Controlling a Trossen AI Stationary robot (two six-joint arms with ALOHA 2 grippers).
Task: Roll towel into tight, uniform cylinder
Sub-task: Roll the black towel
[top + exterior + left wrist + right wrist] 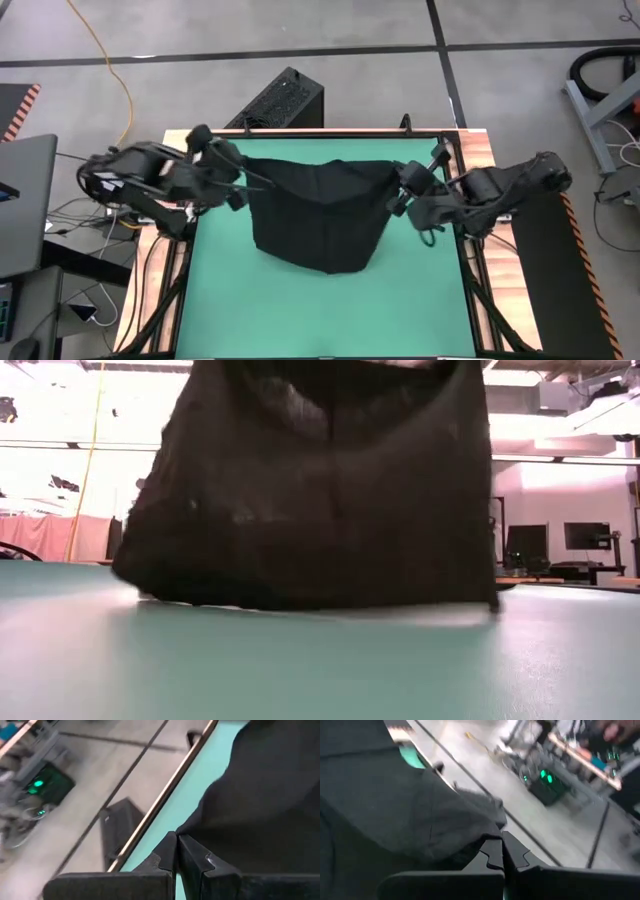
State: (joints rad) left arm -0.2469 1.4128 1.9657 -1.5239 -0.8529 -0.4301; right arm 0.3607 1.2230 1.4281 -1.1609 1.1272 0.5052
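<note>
Bright, even overhead light falls on the green tabletop [330, 310], with only a faint shadow under the hanging towel [320, 215]. Seen from tabletop height, the room behind glares white and the towel's lower edge smears. Beyond each tool, the floor and gear blur.

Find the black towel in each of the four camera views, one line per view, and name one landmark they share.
High view: towel at centre, hanging between both arms.
Low view: towel fills the upper middle, lower edge at the mat.
Left wrist view: towel beyond the fingers.
Right wrist view: towel beyond the fingers.
Shared landmark: green mat.
</note>
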